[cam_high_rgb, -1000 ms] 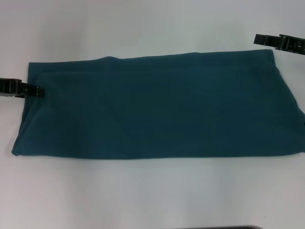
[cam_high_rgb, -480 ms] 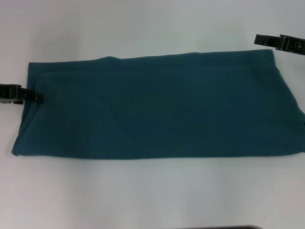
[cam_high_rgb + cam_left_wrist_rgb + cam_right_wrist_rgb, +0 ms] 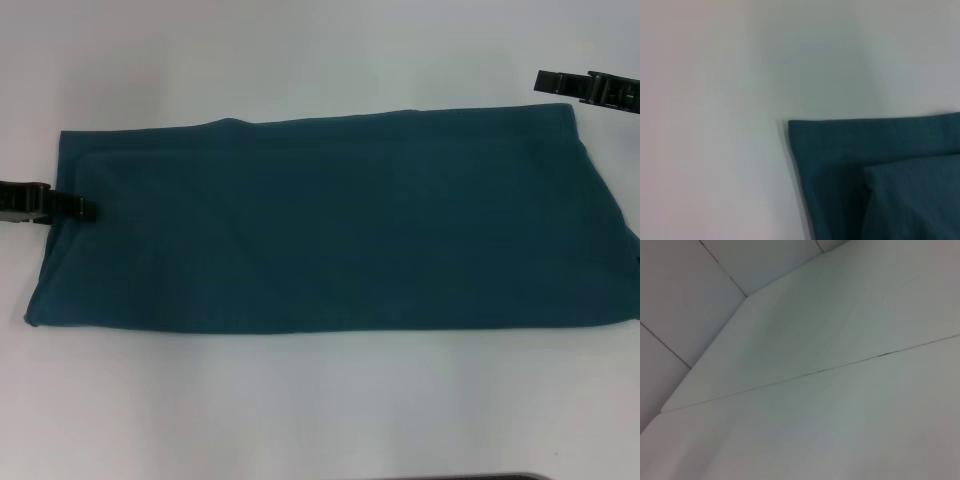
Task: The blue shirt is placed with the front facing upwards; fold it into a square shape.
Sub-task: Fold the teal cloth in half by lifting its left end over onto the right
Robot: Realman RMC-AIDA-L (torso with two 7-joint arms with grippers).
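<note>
Two grippers are showing at opposite ends of the blue shirt (image 3: 320, 225), which is lying flat on the white table (image 3: 320, 420) as a long band running left to right. Only plain teal cloth is facing up, with no lettering or collar in sight, so judged from this the side folds are done and the band is waiting to be halved into a square.

The left gripper (image 3: 82, 208) is sitting low at the shirt's left short edge, about mid-height, its tip overlapping the hem. From the head view the fingers look mostly open, but whether they are pinching cloth is not something I can tell; the tip is small and dark against the fabric. The placement makes sense as a grab point for carrying this end across toward the right end.

The left wrist view is showing a corner of the shirt (image 3: 875, 175) with a second layer lying on top of the first, which fits a stacked fold. No fingers are appearing in that view.

The right gripper (image 3: 548, 82) is hanging just beyond the far right corner, over bare table, apart from the cloth. Its finger spacing is not readable. The right wrist view is showing only table surface (image 3: 840, 415) and a seam line, so this arm looks idle, probably keeping clear.
</note>
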